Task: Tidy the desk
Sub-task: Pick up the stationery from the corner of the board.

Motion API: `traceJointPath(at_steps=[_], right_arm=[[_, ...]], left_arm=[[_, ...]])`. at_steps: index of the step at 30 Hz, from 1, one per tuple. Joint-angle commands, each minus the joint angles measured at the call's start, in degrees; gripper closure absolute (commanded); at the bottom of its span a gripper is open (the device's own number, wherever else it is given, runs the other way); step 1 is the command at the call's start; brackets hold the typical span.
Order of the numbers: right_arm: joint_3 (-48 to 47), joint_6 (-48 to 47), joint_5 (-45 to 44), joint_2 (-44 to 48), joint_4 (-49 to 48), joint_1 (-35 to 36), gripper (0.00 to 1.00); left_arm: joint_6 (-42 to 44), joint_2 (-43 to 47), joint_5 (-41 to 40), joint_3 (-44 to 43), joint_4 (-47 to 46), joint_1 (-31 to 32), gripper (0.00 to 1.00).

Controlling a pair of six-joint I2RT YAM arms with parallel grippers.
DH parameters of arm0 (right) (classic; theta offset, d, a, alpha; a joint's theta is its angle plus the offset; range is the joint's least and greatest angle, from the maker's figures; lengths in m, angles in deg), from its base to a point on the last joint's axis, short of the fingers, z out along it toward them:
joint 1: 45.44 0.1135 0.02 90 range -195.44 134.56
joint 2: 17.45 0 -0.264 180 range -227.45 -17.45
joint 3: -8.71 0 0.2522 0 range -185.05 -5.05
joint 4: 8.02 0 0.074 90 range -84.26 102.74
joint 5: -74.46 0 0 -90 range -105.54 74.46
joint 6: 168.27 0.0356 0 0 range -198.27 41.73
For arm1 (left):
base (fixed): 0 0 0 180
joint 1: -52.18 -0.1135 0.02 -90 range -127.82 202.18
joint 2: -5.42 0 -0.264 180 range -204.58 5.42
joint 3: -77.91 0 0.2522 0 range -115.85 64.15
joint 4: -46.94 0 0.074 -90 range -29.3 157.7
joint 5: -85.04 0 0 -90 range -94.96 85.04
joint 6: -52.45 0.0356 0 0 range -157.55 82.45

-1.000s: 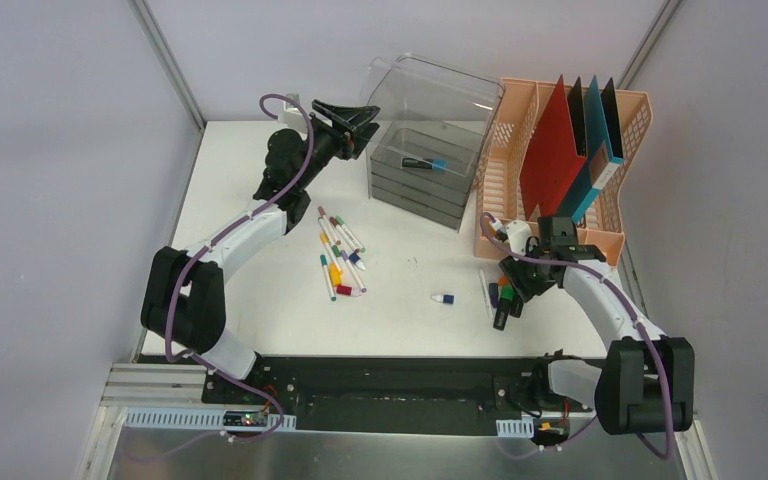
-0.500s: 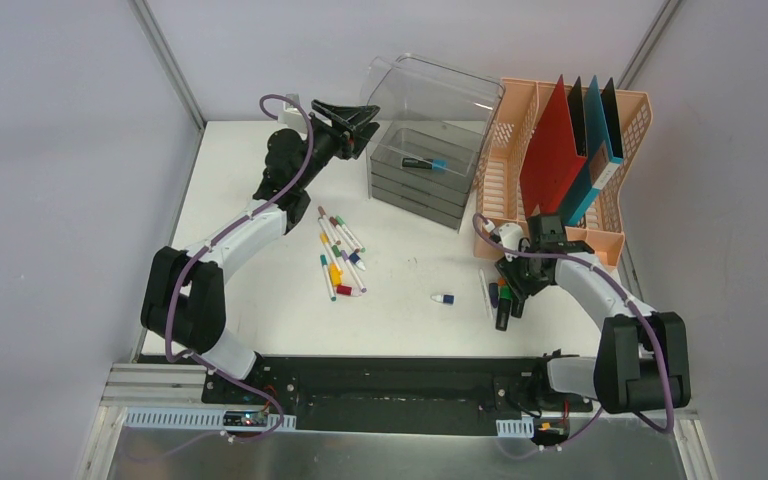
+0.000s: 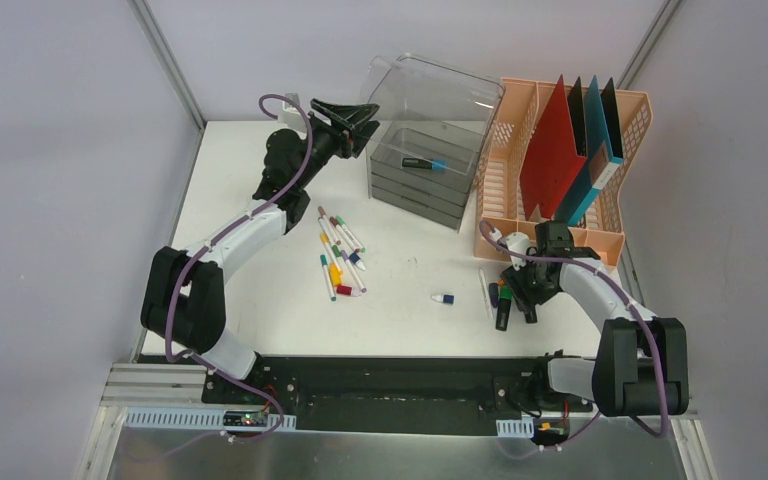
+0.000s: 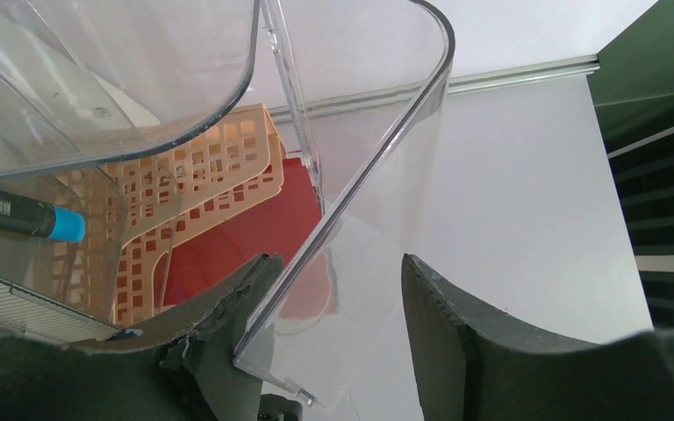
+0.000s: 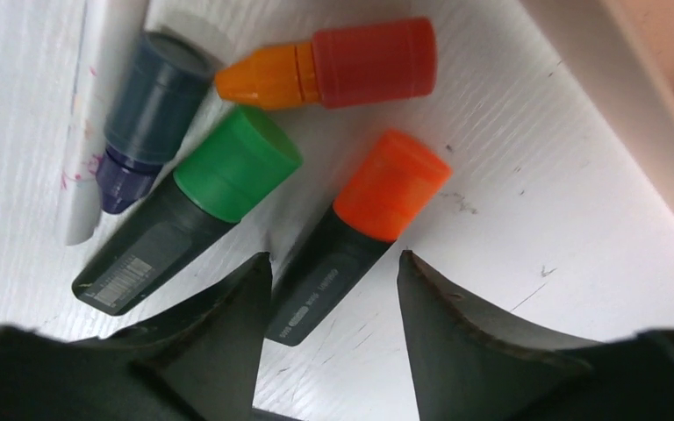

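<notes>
- The desk (image 3: 400, 300) is the flat white, faintly ribbed and scuffed surface lying directly under your right gripper (image 5: 332, 261).
- That gripper's fingers are spread and grasp nothing. The black barrel of the orange-capped marker (image 5: 351, 237) runs up through the gap between them, its cap just past the tips.
- To do this pick well, I judge you should centre the barrel in the gap, come down until the pads flank it, then close. The barrel is smooth and round, so it may roll away from an off-centre squeeze.
- The green-capped marker (image 5: 193, 206) lies close outside the left finger, nearly parallel. Keep that finger from landing on it.
- Beyond the fingertips lie a dark blue-capped marker (image 5: 145, 114) and a stubby red and orange one (image 5: 333, 66).
- Your left gripper (image 4: 335, 263) is also released. The thin edge of the clear bin (image 4: 360, 175) stands between its fingers, close against the left one.
- That plastic is glossy and rigid with rounded corners. The latticed peach basket (image 4: 202, 175) shows through it beyond the tips.
</notes>
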Motion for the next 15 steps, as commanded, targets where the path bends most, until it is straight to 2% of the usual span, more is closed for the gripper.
traceJointPath(at_steps=[1,3,6,8,15], right_arm=[[0.6,-2.3,-0.2,0.6,1.4,-1.1,0.43],[0.6,-2.3,0.0,0.5,1.5,-1.1,0.49],[0.8,-2.5,0.1,0.1,1.5,-1.2,0.68],[0.8,-2.6,-0.1,-0.1,1.6,-1.1,0.77],[0.4,-2.5,-0.7,2.1,2.1,-1.6,0.97]], left_arm=[[-0.3,1.4,1.9,-1.1,-4.2,-0.2,0.46],[-0.3,1.5,2.0,-1.1,-4.2,-0.1,0.46],[-0.3,1.4,2.0,-1.1,-4.2,-0.2,0.46],[-0.3,1.5,2.0,-1.0,-4.2,-0.1,0.46],[-0.4,1.4,2.1,-1.3,-4.7,-0.2,0.46]])
